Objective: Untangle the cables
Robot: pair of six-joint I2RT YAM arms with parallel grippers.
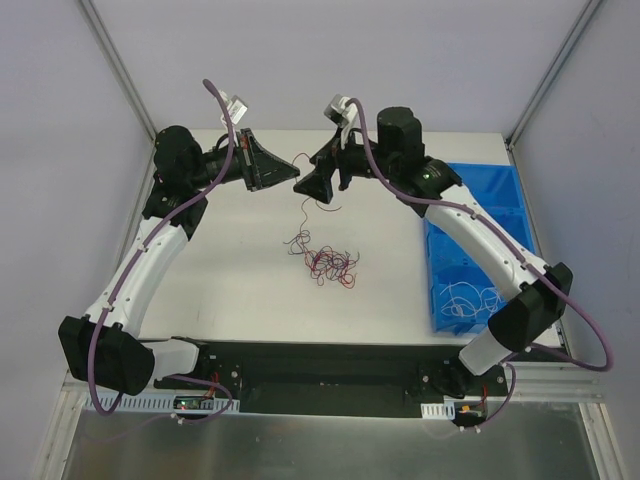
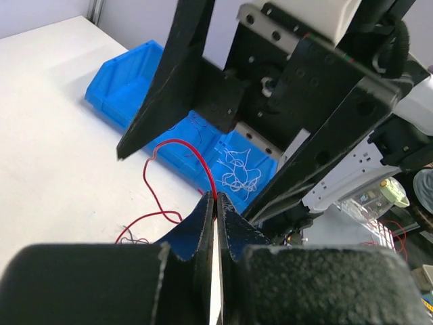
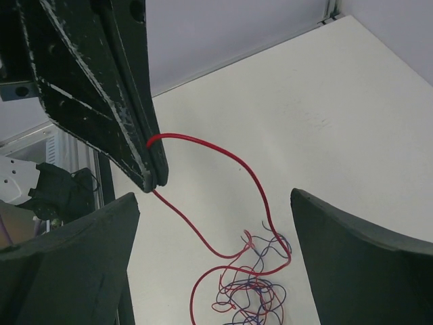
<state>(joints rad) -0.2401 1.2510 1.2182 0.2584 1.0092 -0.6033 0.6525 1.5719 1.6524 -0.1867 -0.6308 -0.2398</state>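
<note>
The cables lie as a loose knotted clump (image 1: 325, 262) of red and dark purple strands in the middle of the table, also seen in the right wrist view as a clump (image 3: 260, 291). One red cable (image 3: 230, 159) rises out of it. My left gripper (image 2: 216, 198) is shut on that red cable near its end and holds it above the table, toward the back (image 1: 296, 181). My right gripper (image 3: 215, 200) is open, facing the left gripper's tip (image 3: 152, 172), with the red cable between its fingers. From above, the right gripper (image 1: 322, 180) sits close to the left one.
A blue bin (image 1: 480, 250) stands at the table's right side with white wires (image 1: 470, 300) inside. In the left wrist view the blue bin (image 2: 128, 88) shows behind the right gripper's spread fingers (image 2: 162, 88). Grey walls enclose the table.
</note>
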